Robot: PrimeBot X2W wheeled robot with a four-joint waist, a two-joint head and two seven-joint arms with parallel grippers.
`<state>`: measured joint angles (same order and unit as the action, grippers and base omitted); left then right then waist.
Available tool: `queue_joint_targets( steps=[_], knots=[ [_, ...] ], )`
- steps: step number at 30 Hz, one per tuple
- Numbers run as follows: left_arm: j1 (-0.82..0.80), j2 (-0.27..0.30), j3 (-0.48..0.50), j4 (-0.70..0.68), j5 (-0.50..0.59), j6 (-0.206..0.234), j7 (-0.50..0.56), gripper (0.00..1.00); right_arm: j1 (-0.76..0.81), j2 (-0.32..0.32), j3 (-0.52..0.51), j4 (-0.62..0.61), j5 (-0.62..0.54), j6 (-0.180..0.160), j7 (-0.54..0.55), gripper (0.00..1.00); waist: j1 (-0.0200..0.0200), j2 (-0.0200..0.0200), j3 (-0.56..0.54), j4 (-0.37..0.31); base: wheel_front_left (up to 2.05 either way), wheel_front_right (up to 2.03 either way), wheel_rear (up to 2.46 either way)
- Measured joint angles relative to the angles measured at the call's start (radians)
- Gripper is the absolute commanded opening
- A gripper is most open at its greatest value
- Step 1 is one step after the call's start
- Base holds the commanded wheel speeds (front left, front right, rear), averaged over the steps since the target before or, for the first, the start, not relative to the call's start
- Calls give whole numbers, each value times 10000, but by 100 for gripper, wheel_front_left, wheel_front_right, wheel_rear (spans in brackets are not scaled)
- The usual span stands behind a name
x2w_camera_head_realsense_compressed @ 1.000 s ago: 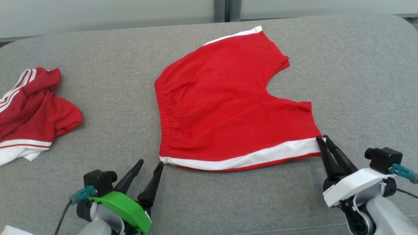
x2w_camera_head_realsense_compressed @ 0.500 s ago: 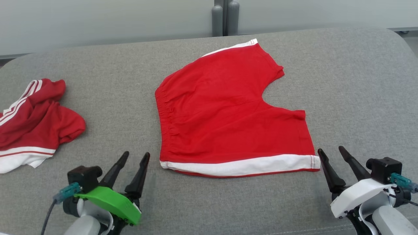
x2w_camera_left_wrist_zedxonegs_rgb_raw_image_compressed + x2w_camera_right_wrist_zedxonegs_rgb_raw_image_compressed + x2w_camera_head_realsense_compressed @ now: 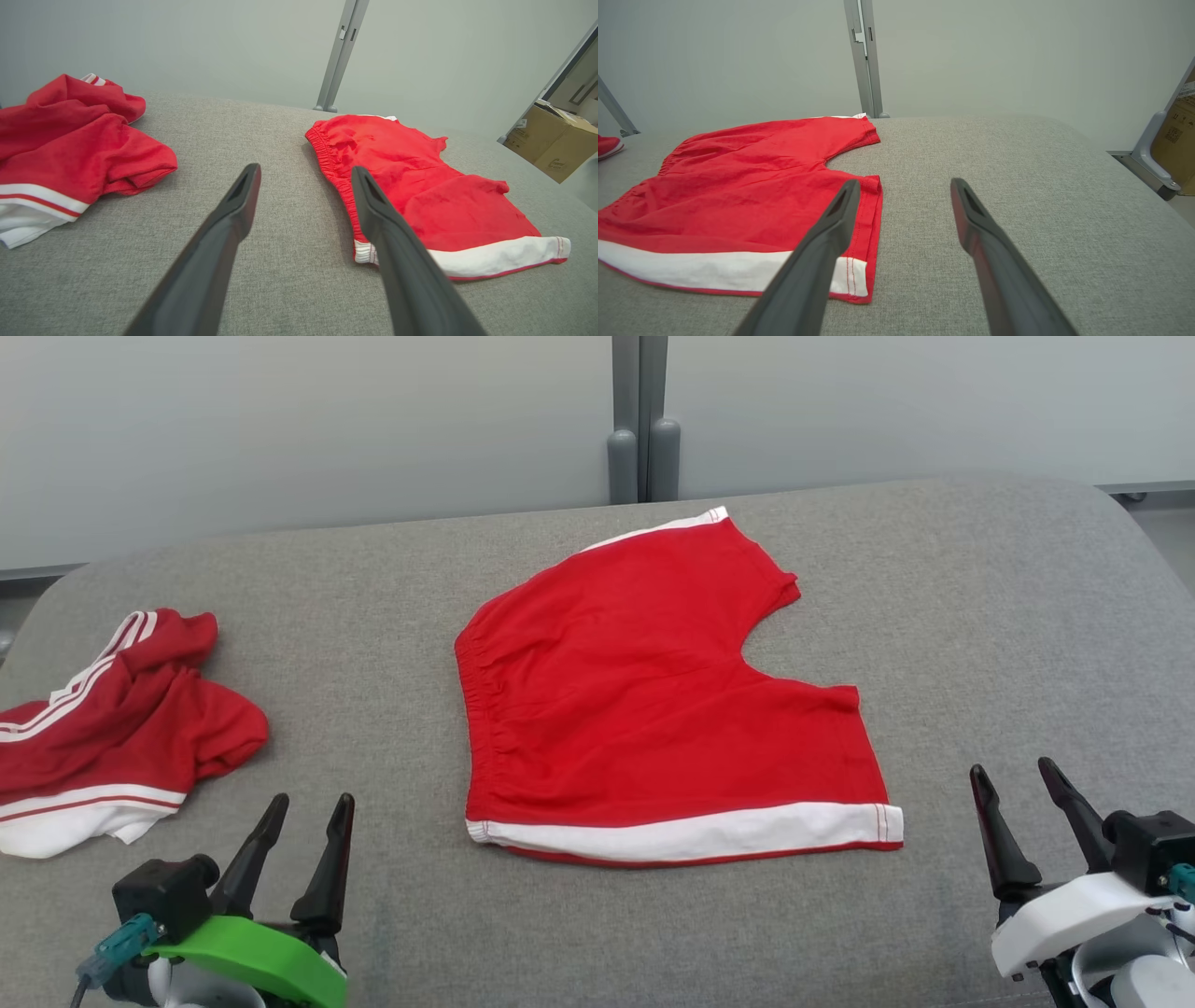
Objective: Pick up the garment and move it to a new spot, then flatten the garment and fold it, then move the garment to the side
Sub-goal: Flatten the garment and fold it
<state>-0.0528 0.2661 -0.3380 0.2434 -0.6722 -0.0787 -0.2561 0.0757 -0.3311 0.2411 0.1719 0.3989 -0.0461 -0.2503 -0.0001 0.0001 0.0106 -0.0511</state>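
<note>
On the grey surface [image 3: 980, 616], red shorts [image 3: 653, 709] lie flattened at centre. The left gripper [image 3: 313, 801] at 7 o'clock and the right gripper [image 3: 1011, 767] at 4 o'clock gape empty (folding likely next, starting from the hem corners).

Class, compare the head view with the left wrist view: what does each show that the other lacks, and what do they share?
The head view adds the right tool, open, clear of the shorts' hem corner. The left wrist view adds a cardboard box beyond the cushion's end. Shared: the flat red shorts, the crumpled red garment, the grey cushion and the open left tool.
</note>
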Motion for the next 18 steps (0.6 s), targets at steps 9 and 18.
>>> queue_joint_targets(
  steps=[9, 18],
  knots=[
    [692, -36, 535, -629, 504, 86, 0, 100, 377, -84, -42, -397, -546, -161, -2, 100, 0, 0, -248, 56, 0, 0, 0],
    [951, -376, 522, -736, 859, 71, 0, 100, 410, -67, -84, -548, -750, -159, -4, 100, 0, 0, -306, 256, 0, 0, 0]
  ],
)
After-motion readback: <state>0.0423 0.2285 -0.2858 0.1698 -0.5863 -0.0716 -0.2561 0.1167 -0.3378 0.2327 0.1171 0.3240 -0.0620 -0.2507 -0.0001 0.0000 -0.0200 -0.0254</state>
